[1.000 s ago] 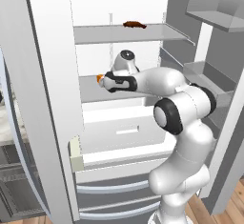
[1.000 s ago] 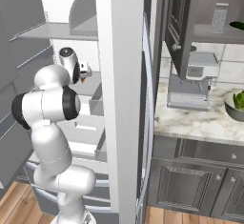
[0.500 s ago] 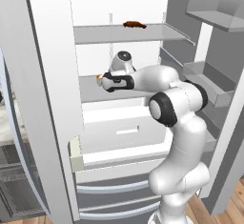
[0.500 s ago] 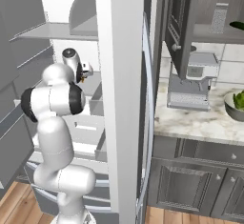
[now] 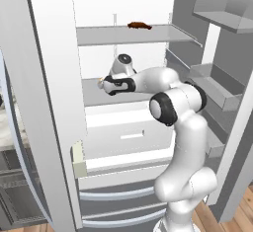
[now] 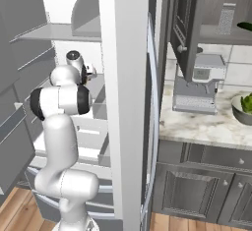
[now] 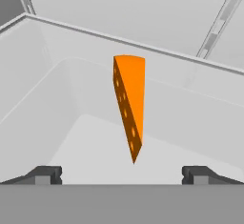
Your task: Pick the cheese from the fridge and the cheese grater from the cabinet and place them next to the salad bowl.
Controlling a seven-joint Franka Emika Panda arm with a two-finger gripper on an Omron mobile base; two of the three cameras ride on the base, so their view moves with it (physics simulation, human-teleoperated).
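I count one cheese point(image 7: 130, 101) ahead of my hand camera: a single orange wedge with small holes along its darker cut face, lying flat and tapering to a point toward me, on a pale grey fridge shelf point(image 5: 94, 93). My gripper point(image 7: 122, 174) is spread fully wide, two dark finger tips point(image 7: 44, 174) apart at either side, with the wedge lined up in the gap but untouched; nothing is held. From the left base view, the fridge point(image 5: 49, 102) stands open, smooth white, with two grey shelves in sight and one white drawer point(image 5: 128, 132) below, and a single dark brown elongated item point(image 5: 139, 25) on the upper shelf. From the right base view I see one grey speckled cheese grater point(image 6: 226, 18) upright in the dark wood-grain cabinet point(image 6: 189, 23), one grey coffee machine point(image 6: 199, 85) on the marbled counter point(image 6: 206, 127), and one salad bowl point(image 6: 243, 109) with green leaves at the frame's edge.
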